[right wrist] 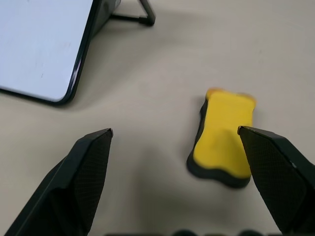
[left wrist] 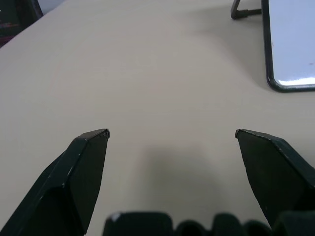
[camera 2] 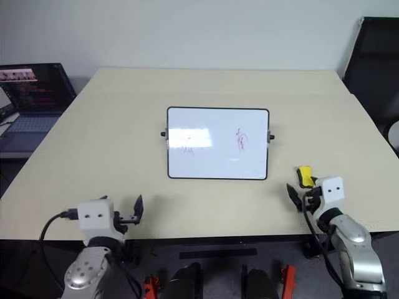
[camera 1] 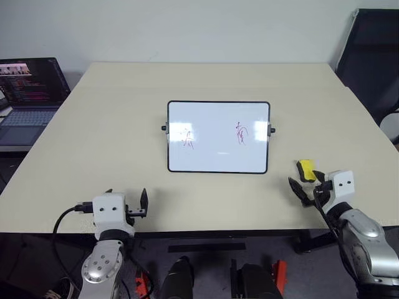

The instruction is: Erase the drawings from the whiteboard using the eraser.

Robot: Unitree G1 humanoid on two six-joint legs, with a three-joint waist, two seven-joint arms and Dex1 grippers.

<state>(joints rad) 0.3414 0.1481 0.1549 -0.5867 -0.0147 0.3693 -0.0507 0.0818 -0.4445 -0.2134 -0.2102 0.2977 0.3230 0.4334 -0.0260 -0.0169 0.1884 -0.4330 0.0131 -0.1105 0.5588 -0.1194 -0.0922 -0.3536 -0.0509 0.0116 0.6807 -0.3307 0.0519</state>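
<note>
Far left, off the table: an open laptop [camera 1: 28,93] with a lit screen of coloured text lines, on a lower surface beside the beige table [camera 1: 124,99].

Left gripper [camera 1: 126,202] hovers over the near-left part of the table, close to the front edge. In its wrist view both black fingers [left wrist: 78,172] stand wide apart with only bare tabletop between them; nothing held. The near corner of the board shows ahead of it, well apart.

Centre: the whiteboard [camera 1: 212,121], white with a thin black frame, small black knobs on both short sides. In the wrist views it leans back on a black stand rather than lying flat. Two drawings on it: one faint red-purple squiggle on the left half [camera 1: 188,139], one clearer squiggle on the right half [camera 1: 240,132]. Both unerased.

Right of the board, near the front-right of the table: the eraser [camera 1: 305,170], yellow top, dark underside, lying flat on the table, apart from the board's near-right corner.

Right gripper [camera 1: 305,185] sits just on the near side of the eraser, fingers spread wide. In its wrist view the eraser [right wrist: 222,138] lies between and ahead of the fingertips, nearer the one finger [right wrist: 275,172]; contact cannot be told. Eraser not lifted.

Far right: a dark chair [camera 1: 374,56] beyond the table's corner.
</note>
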